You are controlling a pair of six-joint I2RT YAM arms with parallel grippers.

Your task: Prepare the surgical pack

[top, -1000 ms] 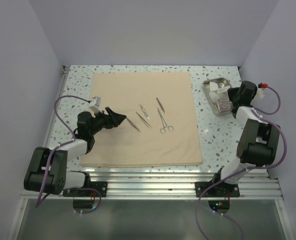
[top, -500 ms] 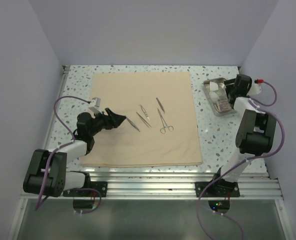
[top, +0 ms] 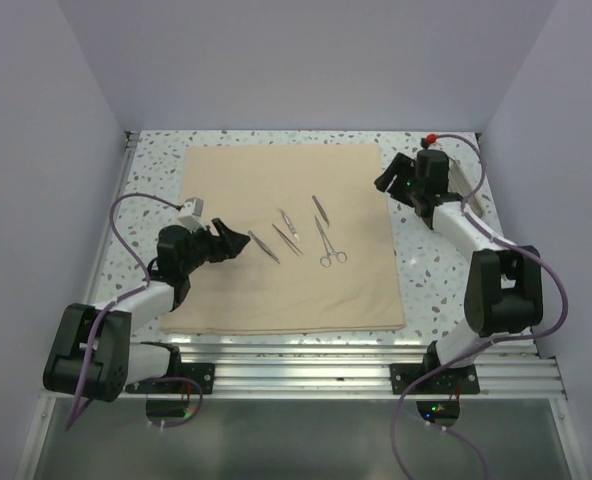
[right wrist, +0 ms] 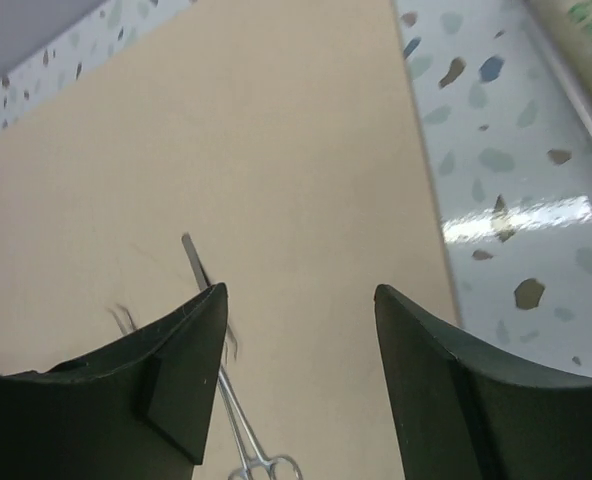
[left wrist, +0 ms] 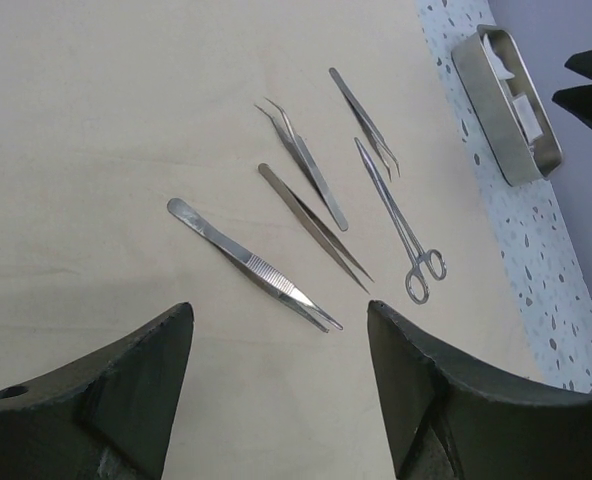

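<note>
Fingers of the left gripper stand spread and empty, low over the left half of the tan cloth. The five instruments lie flat on the cloth just ahead of the tips. The nearest tweezers point towards the gap between the tips; none is touched. Fingers of the right gripper are likewise parted and hold nothing. They hang above the cloth's far right corner, with the ringed forceps and the other tools beyond them towards the cloth's middle. The steel tray, with packets inside it, sits on the speckled table off the cloth's right edge; in the overhead view the right arm largely covers it. Compared with one second earlier, the right gripper was at the tray near the right wall and has swung leftward to the cloth corner. The left gripper, cloth and instruments lie as before.
</note>
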